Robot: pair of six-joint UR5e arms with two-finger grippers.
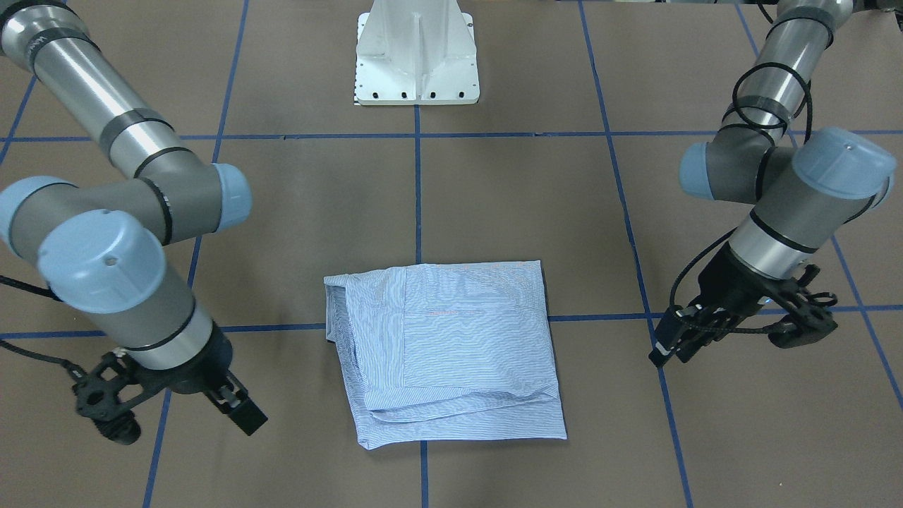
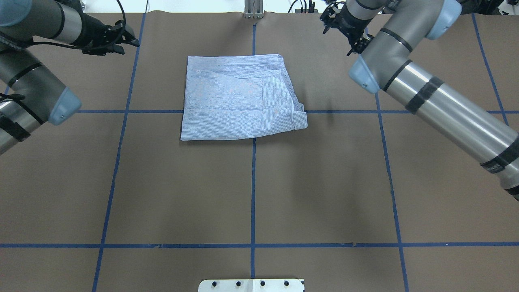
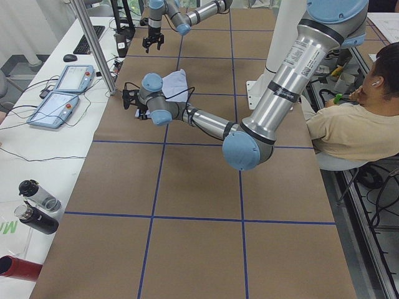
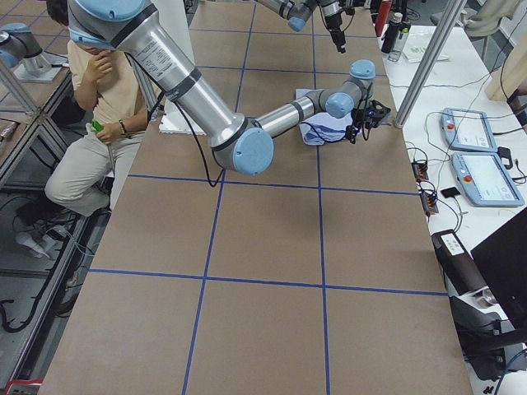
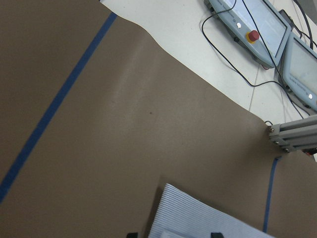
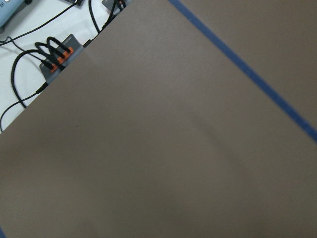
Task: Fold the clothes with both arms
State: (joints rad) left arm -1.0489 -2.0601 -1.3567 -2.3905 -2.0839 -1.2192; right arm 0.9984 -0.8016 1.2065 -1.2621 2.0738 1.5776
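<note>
Since the shirt (image 2: 239, 101) lies folded on the desk (image 2: 251, 194), I should lift clear without snagging: left gripper (image 1: 667, 343) part open at ten o'clock, right gripper (image 1: 243, 415) at two, width unclear.

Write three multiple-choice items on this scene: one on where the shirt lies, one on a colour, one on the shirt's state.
1. Where does the shirt lie?
A. On the white pedestal.
B. Over a crossing of tape lines.
C. On a side bench.

2. What colour are the tape lines on the table?
A. Red.
B. Yellow.
C. Blue.

3. In what state is the shirt?
A. Folded into a rough rectangle.
B. Spread flat, sleeves out.
C. Lifted off the table.

Answers:
1 B: the overhead view shows two lines running under it and crossing there.
2 C: every line on the brown surface is blue.
3 A: it lies in flat layers, and the left claw and right claw are both clear of it.
</note>
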